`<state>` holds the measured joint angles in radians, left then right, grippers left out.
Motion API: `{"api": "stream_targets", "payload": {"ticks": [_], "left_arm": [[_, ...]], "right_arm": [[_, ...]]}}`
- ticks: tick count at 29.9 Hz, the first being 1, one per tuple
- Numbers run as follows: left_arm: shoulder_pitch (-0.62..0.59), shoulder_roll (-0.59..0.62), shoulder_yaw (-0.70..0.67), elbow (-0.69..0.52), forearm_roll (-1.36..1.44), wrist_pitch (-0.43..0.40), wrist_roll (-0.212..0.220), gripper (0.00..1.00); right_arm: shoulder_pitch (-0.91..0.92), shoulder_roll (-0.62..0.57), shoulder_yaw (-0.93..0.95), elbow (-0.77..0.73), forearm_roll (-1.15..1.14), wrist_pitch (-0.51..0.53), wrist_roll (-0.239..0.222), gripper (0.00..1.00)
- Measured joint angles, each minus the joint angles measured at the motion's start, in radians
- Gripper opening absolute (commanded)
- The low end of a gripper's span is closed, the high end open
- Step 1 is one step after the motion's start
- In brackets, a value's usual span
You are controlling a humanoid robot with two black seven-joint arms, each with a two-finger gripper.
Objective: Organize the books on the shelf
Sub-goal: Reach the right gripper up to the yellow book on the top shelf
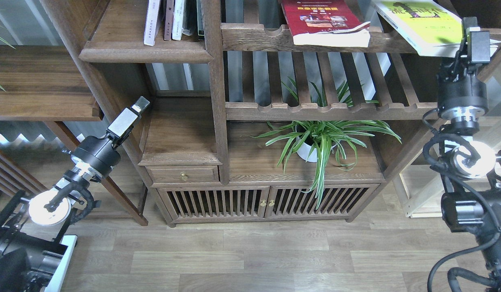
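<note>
The dark red book (315,18) lies flat on the top slatted rack, its pages overhanging the front rail. The yellow-green book (427,26) lies flat to its right, its near corner jutting past the rail. My right gripper (471,38) points up, open, at that corner, with one finger (479,45) in front of the page edge. My left gripper (133,113) is shut and empty, low beside the cabinet's left post. The solid shelf (145,54) at the top left holds upright narrow volumes (169,18). The lavender-white book is among them.
A second slatted rack (323,110) runs below the top one. A potted spider plant (319,142) stands under it. A small drawer (183,175) and slatted cabinet doors (266,202) are below. A dark side shelf (39,81) is at the left, a pale wood unit (493,134) at the right.
</note>
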<state>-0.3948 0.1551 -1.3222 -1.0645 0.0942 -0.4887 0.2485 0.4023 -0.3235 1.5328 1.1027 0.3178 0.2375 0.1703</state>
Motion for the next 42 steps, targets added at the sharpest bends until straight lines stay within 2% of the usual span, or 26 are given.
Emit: {"api": "stream_targets", "payload": {"ticks": [7, 10, 14, 16, 20, 24, 28, 38, 42], "left_arm": [[-0.002, 0.001, 0.0, 0.0, -0.002, 0.0, 0.0, 0.99], [-0.003, 0.0, 0.0, -0.001, -0.002, 0.0, 0.0, 0.99], [-0.004, 0.0, 0.001, -0.001, -0.002, 0.0, 0.0, 0.99], [-0.004, 0.0, 0.001, -0.001, -0.002, 0.0, 0.0, 0.99], [-0.003, 0.001, 0.0, -0.002, -0.002, 0.0, 0.0, 0.99], [-0.003, 0.003, -0.001, -0.002, -0.007, 0.0, -0.001, 0.99], [-0.002, 0.003, -0.002, -0.002, -0.013, 0.0, -0.001, 0.99], [-0.004, 0.003, -0.003, -0.001, -0.02, 0.0, -0.002, 0.99], [-0.004, 0.003, -0.003, 0.0, -0.021, 0.0, -0.002, 0.99]], "right_arm": [[0.014, 0.001, -0.006, -0.019, -0.005, -0.001, 0.0, 0.95], [0.022, 0.0, -0.006, -0.026, -0.006, -0.001, -0.001, 0.85], [0.025, -0.001, -0.002, -0.033, -0.006, 0.003, -0.001, 0.65], [0.025, -0.003, -0.001, -0.034, -0.007, 0.003, -0.001, 0.59], [0.025, -0.004, -0.005, -0.036, -0.006, 0.003, 0.0, 0.46], [0.025, -0.011, -0.027, -0.038, -0.009, 0.001, -0.002, 0.4], [0.023, -0.013, -0.045, -0.043, -0.022, -0.001, -0.003, 0.28], [0.01, -0.029, -0.049, -0.046, -0.061, 0.002, -0.005, 0.12], [-0.005, -0.046, -0.049, -0.046, -0.066, 0.009, -0.005, 0.11]]}}
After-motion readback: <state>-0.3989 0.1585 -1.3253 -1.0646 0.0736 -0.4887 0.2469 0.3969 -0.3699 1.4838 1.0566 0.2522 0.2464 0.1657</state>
